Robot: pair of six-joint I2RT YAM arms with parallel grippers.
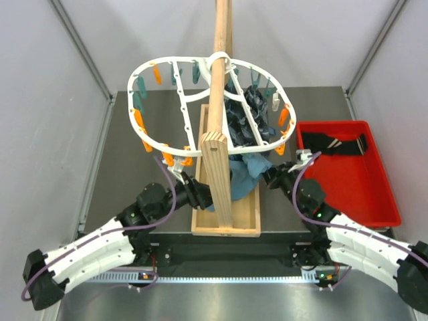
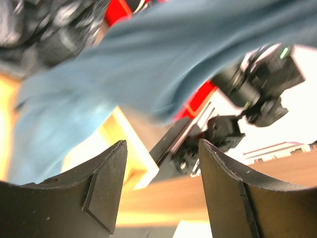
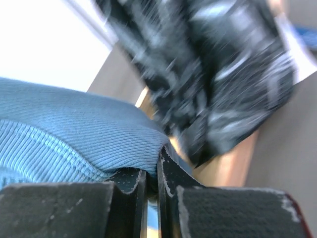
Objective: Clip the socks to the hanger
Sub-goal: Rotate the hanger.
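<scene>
Right gripper (image 3: 152,174) jaws are pressed together, seemingly pinching the edge of the blue sock (image 3: 64,134); crinkled black plastic hangs just beyond. Left gripper (image 2: 163,166) jaws are spread and empty, with the sock above and ahead of them. Risk: a pull could tug the sock loose or swing the hanger (image 1: 150,70) above both jaws. Socks (image 1: 338,143) lie in the red bin (image 1: 348,194), off to the right of the right jaws, untouched. The wood tray (image 1: 251,204) sits between the two jaws, and the sock's lower end hangs over it.

Pole (image 1: 217,100), sock and black plastic block passage under hanger (image 1: 182,107).
</scene>
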